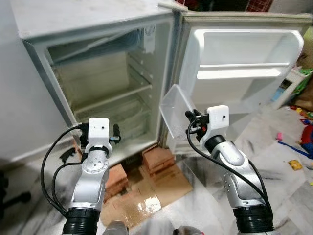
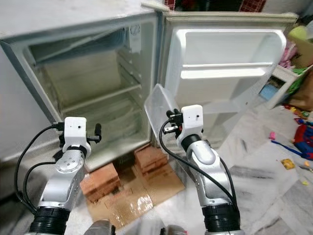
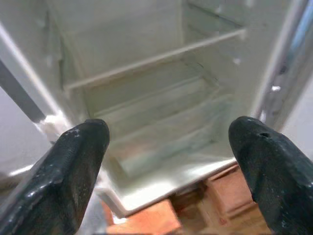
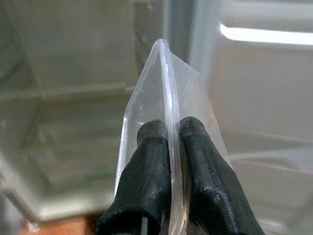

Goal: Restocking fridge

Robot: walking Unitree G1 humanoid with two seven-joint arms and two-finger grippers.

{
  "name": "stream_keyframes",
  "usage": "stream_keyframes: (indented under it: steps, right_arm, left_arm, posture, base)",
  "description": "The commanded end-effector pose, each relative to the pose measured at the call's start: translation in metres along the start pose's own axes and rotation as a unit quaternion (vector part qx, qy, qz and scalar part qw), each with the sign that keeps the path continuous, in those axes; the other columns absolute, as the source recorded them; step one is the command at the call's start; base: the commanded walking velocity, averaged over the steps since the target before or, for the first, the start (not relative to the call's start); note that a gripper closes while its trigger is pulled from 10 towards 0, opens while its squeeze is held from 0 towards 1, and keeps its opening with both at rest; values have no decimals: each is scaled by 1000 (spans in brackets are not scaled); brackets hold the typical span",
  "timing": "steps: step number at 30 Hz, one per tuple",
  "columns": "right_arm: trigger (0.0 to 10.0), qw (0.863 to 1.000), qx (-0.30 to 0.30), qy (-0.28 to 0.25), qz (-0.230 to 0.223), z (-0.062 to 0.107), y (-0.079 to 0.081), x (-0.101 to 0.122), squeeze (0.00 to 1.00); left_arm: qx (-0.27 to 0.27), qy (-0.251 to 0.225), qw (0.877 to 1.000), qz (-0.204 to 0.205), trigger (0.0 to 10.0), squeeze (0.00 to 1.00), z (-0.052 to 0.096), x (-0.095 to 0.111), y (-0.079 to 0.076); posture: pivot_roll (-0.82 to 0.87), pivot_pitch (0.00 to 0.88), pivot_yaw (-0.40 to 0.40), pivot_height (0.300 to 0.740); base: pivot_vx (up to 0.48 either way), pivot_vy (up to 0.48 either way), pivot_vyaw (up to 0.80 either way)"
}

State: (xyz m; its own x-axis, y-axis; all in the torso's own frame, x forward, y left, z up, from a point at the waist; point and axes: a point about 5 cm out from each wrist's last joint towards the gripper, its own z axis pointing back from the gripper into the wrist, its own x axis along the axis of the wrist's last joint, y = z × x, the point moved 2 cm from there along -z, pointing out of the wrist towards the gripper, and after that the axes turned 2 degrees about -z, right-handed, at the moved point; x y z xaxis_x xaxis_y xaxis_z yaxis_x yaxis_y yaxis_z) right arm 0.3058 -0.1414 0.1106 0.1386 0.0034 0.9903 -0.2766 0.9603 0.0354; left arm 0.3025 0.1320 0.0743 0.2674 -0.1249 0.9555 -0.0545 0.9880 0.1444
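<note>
Fridge: small white unit, upper left and centre of the frame, cabinet open and pale inside, one solid clear shelf across the middle. It stands raised on red bricks at its lower front edge.

Fridge door: swung fully open to the right of the cabinet, inner white liner facing the camera, with a moulded ledge across its upper part.

Clear plastic bin: transparent door-shelf piece, tilted, at centre frame between cabinet and door. The right gripper holds it, its fingers pinched together on the thin rim, one on each side.

Left gripper: lower left of the frame, in front of the cabinet's lower opening; fingers spread wide, holding nothing.

Floor: pale marbled tile. A flattened sheet of brown cardboard lies under and before the bricks, with a wet shiny patch.

Right edge of frame: scattered colourful toys and clutter on the floor.
</note>
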Motion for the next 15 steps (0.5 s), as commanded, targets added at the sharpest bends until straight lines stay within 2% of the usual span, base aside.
stream_keyframes:
  steps: [1,8,13,15]
  right_arm:
    - [10000,1000,14,-12,-1,-3,6,6,0]
    - [10000,999,27,-17,5,-4,9,8,0]
    - [10000,999,37,-18,1,-4,11,8,0]
    - [10000,999,37,-18,-1,-4,11,8,0]
  left_arm:
    - [18,-11,1000,1,10000,0,1,4,11]
    - [47,-22,999,7,10000,0,6,8,24]
    - [107,-30,993,29,10000,0,12,8,49]
    - [105,-26,994,35,10000,0,13,7,52]
  posture:
    - [22,0,-26,740]
    - [26,0,-23,740]
    - [27,0,-25,740]
    - [29,0,-26,740]
  base:
    - [0,0,800]
    - [0,0,800]
    - [0,0,0]
    - [0,0,0]
